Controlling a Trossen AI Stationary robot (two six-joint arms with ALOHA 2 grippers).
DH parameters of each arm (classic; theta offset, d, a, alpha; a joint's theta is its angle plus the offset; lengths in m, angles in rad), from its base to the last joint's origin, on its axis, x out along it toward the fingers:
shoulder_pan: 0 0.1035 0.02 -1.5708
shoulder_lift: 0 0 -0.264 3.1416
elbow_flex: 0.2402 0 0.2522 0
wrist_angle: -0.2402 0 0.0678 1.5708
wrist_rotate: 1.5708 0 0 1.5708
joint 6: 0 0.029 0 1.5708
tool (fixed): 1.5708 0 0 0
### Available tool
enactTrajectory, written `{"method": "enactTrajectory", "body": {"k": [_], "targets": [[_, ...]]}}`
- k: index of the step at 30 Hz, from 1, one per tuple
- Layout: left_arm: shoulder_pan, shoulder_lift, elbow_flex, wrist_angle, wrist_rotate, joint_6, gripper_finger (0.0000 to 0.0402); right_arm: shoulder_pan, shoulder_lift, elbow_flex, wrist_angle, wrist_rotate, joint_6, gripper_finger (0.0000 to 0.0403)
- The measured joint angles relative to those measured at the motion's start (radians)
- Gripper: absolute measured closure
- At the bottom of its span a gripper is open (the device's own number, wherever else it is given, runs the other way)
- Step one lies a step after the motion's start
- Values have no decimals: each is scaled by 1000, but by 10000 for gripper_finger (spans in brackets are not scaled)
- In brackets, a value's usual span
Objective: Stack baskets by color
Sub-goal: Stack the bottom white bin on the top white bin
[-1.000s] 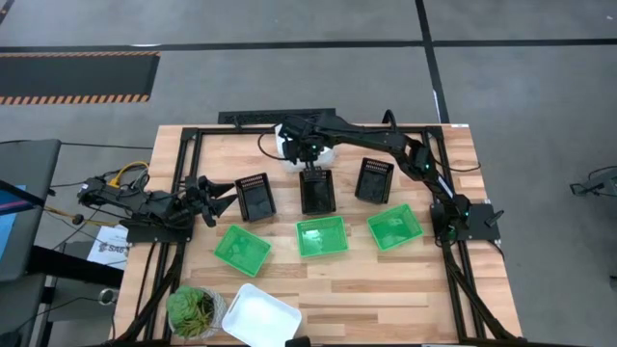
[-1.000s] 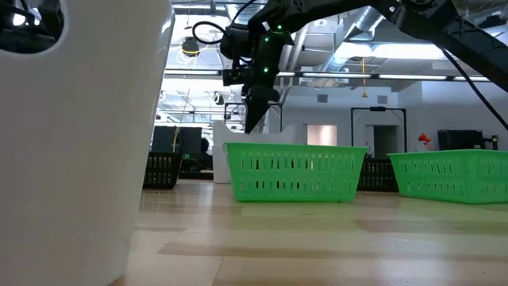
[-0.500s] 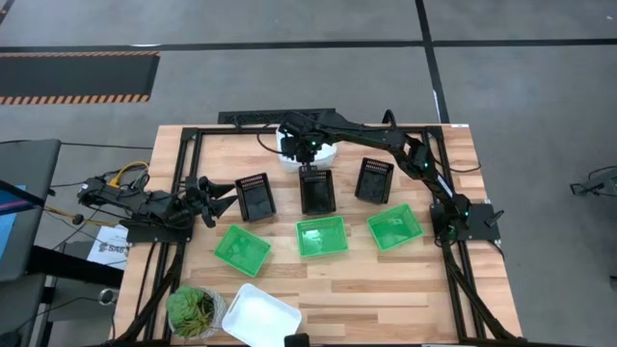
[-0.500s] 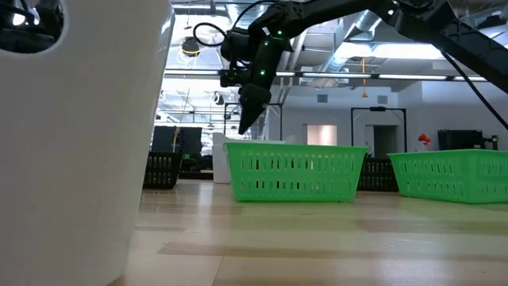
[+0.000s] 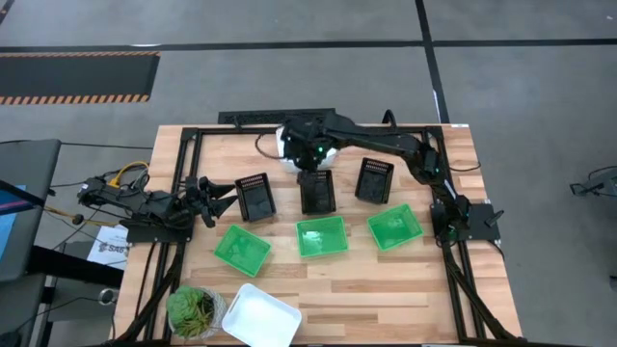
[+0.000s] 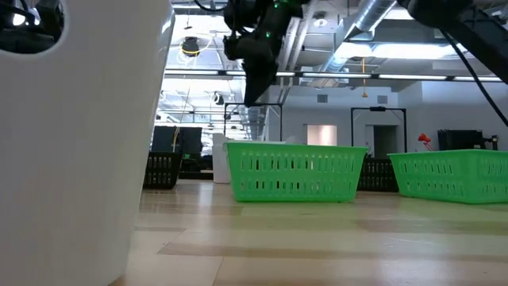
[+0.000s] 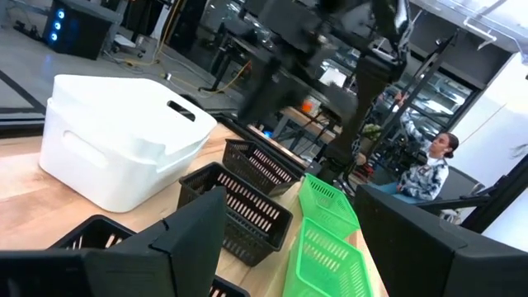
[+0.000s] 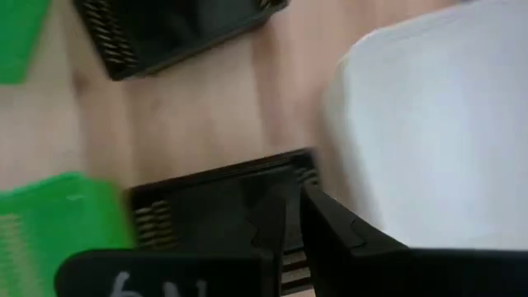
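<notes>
Right hand (image 5: 314,170), fingers slightly parted and empty, hangs above the middle black basket's (image 5: 317,194) far rim.

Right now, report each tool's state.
Left tool: open, empty, beside the left black basket.
Right tool: barely parted, holding nothing, above the middle black basket.

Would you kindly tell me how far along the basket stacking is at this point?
Done: nothing visibly stacked; black baskets and green baskets lie singly in two rows. In hand: the right end effector hovers by the middle black basket and a white basket; left end effector waits open. Left: the stacking.
</notes>
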Motion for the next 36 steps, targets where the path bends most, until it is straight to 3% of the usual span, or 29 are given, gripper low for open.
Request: {"method": "enactTrajectory", "body": {"k": [4,9,18,23,29,36], "targets": [[0,0,0,0,3,0,145,100,-29,0,-38,-22,73,339],[0,0,0,0,33,0,145,253,-26,-1,-35,-24,29,339],[0,0,0,0,77,0,145,516,-25,-1,117,-23,-323,339],[0,0,0,0,78,0,145,610,-26,-10,210,-19,-655,338],[0,0,0,0,61,46,145,659,-25,-67,352,-13,-938,338],[0,0,0,0,48,49,145,634,49,-79,431,-16,-1084,338]]}}
